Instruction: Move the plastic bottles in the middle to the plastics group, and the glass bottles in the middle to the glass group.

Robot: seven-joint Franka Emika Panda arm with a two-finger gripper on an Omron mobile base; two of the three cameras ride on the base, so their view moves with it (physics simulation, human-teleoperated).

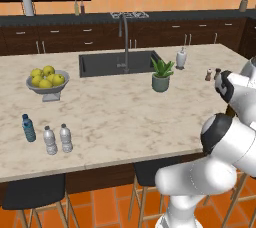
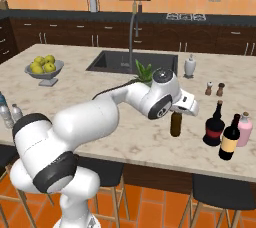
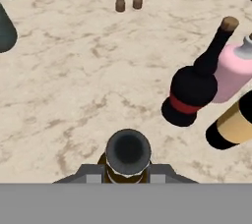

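Clear and blue plastics group (image 1: 48, 136) stands far left, complete. Right base view: brown-olive bottle (image 2: 175, 124) under the hand, near red-banded bottle (image 2: 214, 124) and wine bottle (image 2: 230, 138). Hand view: gripper (image 3: 128, 173) pinches its cap; release pending.

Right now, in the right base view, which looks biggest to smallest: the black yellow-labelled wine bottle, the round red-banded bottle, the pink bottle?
1-2. Round red-banded dark bottle and black yellow-labelled wine bottle: alike; the wine bottle stands nearer, so unsure.
3. Pink bottle, partly hidden behind the wine bottle.
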